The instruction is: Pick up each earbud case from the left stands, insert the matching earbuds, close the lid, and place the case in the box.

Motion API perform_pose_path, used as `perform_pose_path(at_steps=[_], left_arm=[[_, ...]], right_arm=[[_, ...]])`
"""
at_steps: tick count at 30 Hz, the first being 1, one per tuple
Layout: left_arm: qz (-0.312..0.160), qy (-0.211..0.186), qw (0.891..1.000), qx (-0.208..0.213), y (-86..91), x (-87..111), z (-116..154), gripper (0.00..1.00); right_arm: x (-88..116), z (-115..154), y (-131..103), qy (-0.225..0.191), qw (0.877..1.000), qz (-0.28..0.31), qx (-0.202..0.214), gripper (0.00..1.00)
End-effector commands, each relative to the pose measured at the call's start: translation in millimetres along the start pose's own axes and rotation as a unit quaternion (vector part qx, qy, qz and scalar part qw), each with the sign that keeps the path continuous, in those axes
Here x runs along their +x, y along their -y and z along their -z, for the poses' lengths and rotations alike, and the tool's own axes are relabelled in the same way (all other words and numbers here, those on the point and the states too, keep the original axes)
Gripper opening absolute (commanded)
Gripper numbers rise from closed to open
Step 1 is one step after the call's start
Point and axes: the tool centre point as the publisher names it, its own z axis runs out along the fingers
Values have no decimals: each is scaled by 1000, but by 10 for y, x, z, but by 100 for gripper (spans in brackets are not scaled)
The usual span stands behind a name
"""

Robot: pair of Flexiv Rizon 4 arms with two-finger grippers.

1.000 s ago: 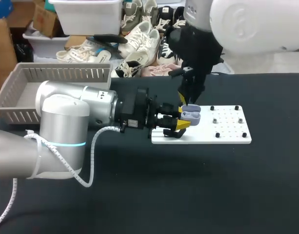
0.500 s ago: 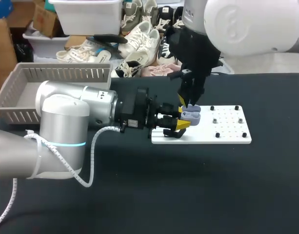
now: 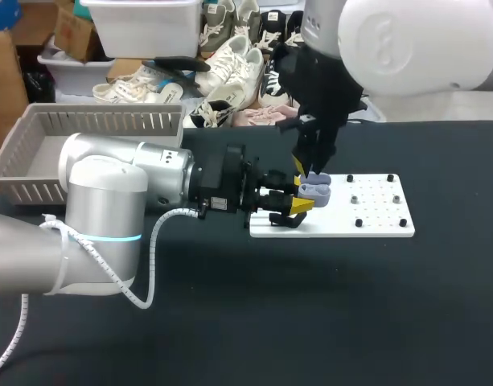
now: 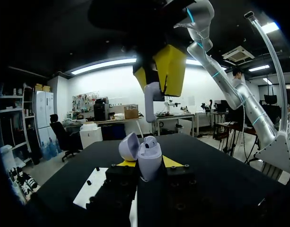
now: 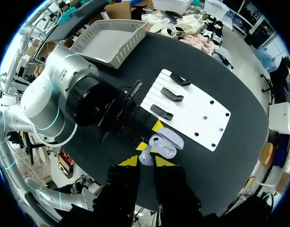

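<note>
**Open earbud case held over the board, earbud poised above it**

At the far left of the black desk (image 3: 310,322) sits the grey slatted box (image 3: 37,161), well apart from both claws. The left arm (image 3: 109,201) comes in from that side and lies low across the desk toward the middle. Its left claw (image 3: 298,205) is clenched on the lavender earbud case (image 3: 314,191), one yellow tip on each side of the case body. The case stands upright in that grip with its lid (image 4: 129,145) swung open. It is held above the near left end of the white board (image 3: 375,221).

Directly above the case hangs the right claw (image 3: 305,170), pointing down from the right arm (image 3: 407,40). Its yellow tips are pinched on a pale earbud (image 4: 150,101), whose stem hangs just above the open case without touching it.

From the right wrist, three black stands (image 5: 173,94) show in a row on the board's left part. The right part carries rows of small holes and a few dark pegs.
</note>
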Motion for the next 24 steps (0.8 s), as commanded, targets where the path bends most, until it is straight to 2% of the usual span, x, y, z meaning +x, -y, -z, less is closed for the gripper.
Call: perform_pose_path(at_steps=[1,16,24], left_arm=[[0,0,1000,1,-10,4,-2,0],[0,0,1000,1,-10,4,-2,0],[0,0,1000,1,-10,4,-2,0]], right_arm=[[43,-45,-8,5,1000,3,3,0],[42,-158,-7,-1,1000,16,9,0],[34,-226,14,10,1000,12,14,0]])
